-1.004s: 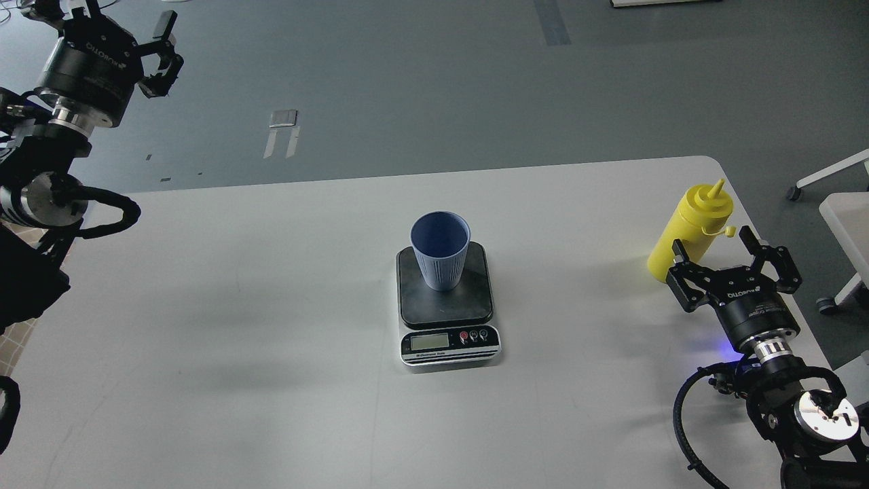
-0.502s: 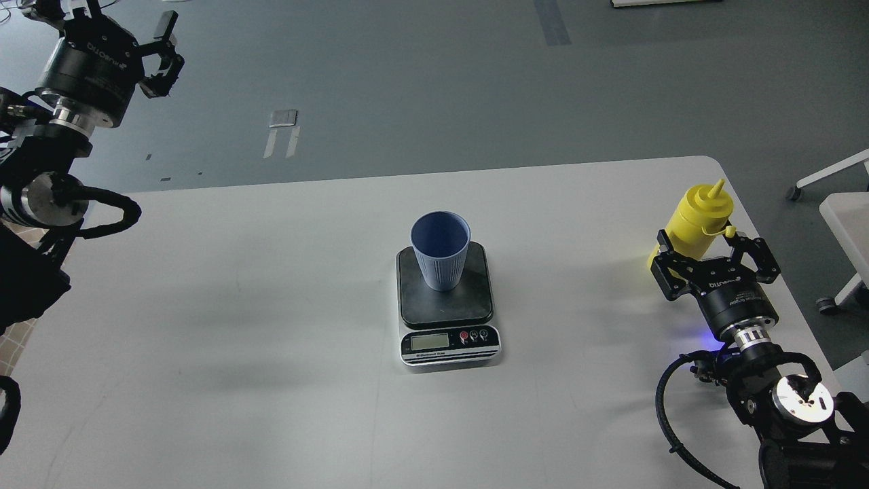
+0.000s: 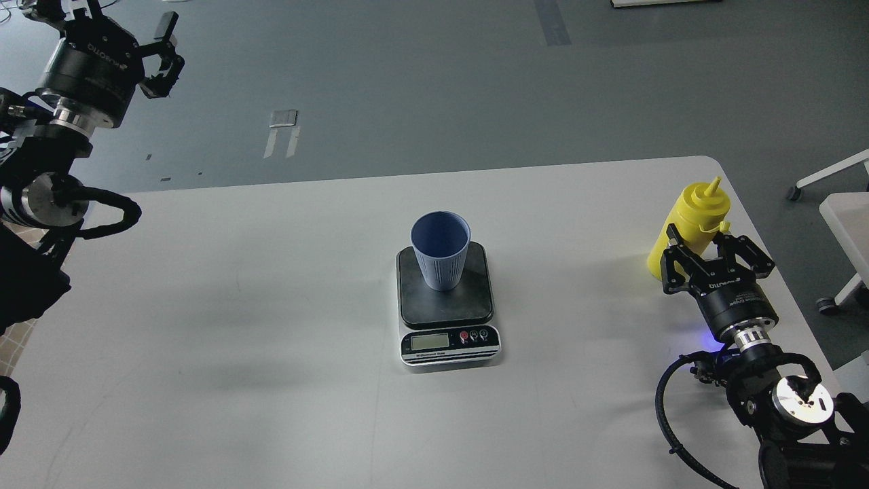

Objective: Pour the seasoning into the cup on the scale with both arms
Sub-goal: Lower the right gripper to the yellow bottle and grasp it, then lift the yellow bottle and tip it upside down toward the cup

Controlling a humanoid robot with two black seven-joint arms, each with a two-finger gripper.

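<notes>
Since half a second ago the right gripper has narrowed its jaws around the seasoning bottle.

One bottle, one blue cup, one scale, two arms. The bottle stands upright near the worktop's right edge, the right jaws flanking its middle to upper body; firm contact cannot be told. The cup stands on the scale's black platform at mid-worktop. The left gripper hangs open, raised beyond the far-left edge, well apart.

"ROBOTIQ" in white letters on the right end effector body, upside down in this view. Same "ROBOTIQ" mark on the left end effector body. Scale front strip carries small print under the LCD, too small to read.
</notes>
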